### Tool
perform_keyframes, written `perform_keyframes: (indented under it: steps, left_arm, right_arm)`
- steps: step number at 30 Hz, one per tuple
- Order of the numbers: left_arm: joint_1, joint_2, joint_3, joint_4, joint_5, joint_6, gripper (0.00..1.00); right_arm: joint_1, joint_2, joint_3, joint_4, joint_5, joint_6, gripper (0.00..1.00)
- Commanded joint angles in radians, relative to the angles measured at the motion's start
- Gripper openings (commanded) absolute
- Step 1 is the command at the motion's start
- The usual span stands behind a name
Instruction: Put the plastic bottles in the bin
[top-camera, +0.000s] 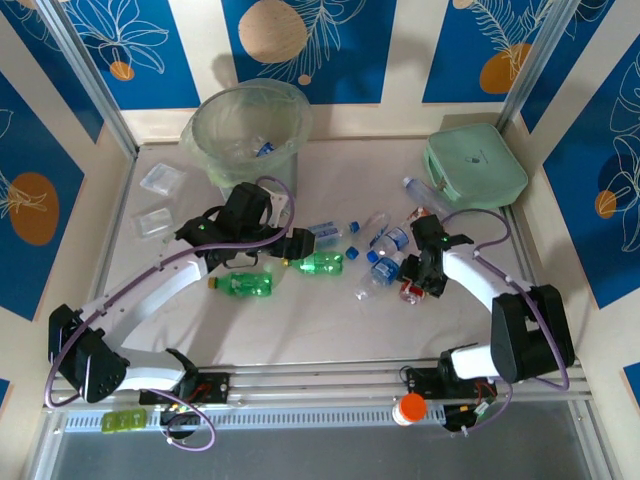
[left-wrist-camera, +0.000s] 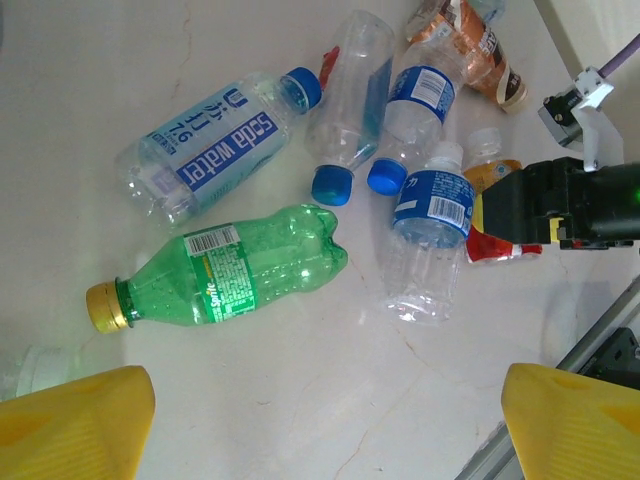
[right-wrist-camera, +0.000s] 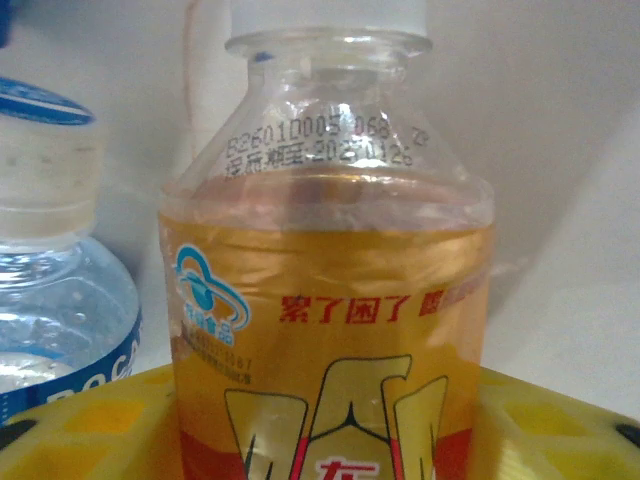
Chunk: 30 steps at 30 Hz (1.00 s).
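Bottle (right-wrist-camera: 330, 300) inside right end effector (right-wrist-camera: 322, 435)

The green bottle (left-wrist-camera: 245, 265) is glossy translucent plastic with a shiny printed label, lying on a smooth, faintly veined table (left-wrist-camera: 300, 400). Beside it the soda water bottle (left-wrist-camera: 215, 140) is clear, dented plastic. Near it the left gripper (left-wrist-camera: 320, 425) has matt, ribbed yellow pads (left-wrist-camera: 75, 420).

Bottles (top-camera: 322, 263) scattered mid-table; bin (top-camera: 200, 125) far left corner.
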Motion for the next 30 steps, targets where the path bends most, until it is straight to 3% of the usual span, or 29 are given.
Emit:
perform_keyframes:
  steps: [1, 10, 16, 20, 26, 30]
  left_arm:
    - [-0.004, -0.023, -0.01, 0.001, 0.003, 0.0, 0.9]
    - [-0.004, -0.029, -0.011, -0.002, -0.018, -0.002, 0.9]
    - [-0.003, -0.043, -0.036, 0.052, 0.042, -0.076, 0.92]
    - [-0.006, -0.065, -0.053, 0.129, 0.14, -0.144, 0.97]
    - [-0.009, -0.086, -0.071, 0.308, 0.335, -0.202, 0.99]
    - [-0.024, -0.064, -0.073, 0.458, 0.446, -0.241, 0.97]
  right_arm:
    - [0.008, -0.006, 0.01, -0.016, 0.002, 0.001, 0.5]
    - [0.015, -0.233, -0.017, -0.076, -0.002, 0.019, 0.5]
    - [0.047, -0.552, -0.043, 0.003, -0.187, -0.069, 0.5]
    - [0.108, -0.673, -0.014, 0.047, -0.353, -0.168, 0.5]
    - [0.24, -0.694, 0.046, 0.021, -0.401, -0.216, 0.49]
    - [0.352, -0.705, 0.05, 0.055, -0.361, -0.222, 0.49]
